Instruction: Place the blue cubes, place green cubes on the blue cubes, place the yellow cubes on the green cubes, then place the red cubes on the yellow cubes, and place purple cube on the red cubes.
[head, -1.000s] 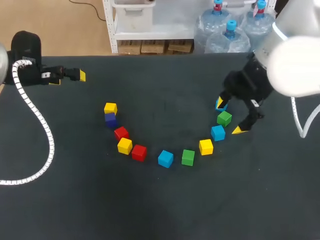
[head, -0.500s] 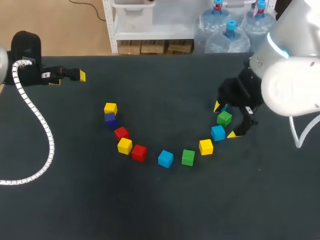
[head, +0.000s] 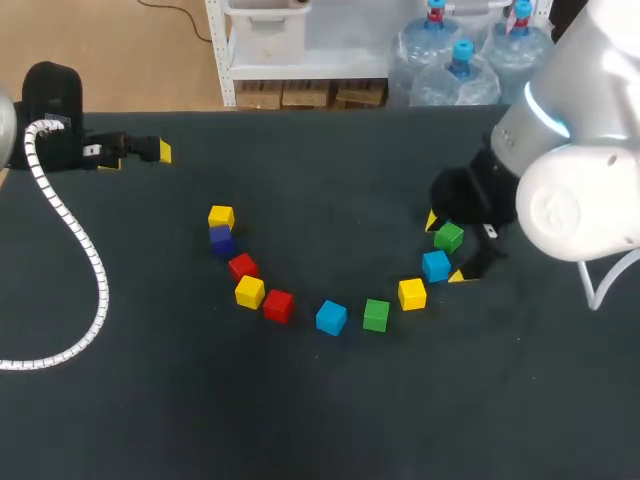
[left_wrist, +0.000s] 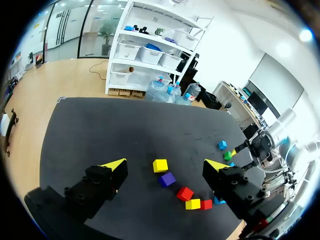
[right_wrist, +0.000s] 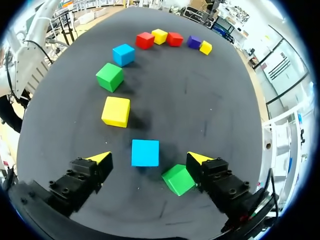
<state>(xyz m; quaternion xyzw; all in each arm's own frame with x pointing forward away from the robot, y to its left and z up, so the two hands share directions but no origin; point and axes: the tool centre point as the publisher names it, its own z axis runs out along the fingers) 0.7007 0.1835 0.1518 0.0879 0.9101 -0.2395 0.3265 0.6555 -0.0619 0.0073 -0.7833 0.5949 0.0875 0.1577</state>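
blue cube (right_wrist: 145, 152) between spread right fingers (right_wrist: 100, 158), lowered closer, green cube (right_wrist: 179, 179) beside

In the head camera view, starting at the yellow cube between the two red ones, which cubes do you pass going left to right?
yellow cube → red cube → blue cube → green cube → second yellow cube → second blue cube → second green cube

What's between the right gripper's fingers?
A blue cube, untouched, with a green cube close beside one finger, seen in the right wrist view.
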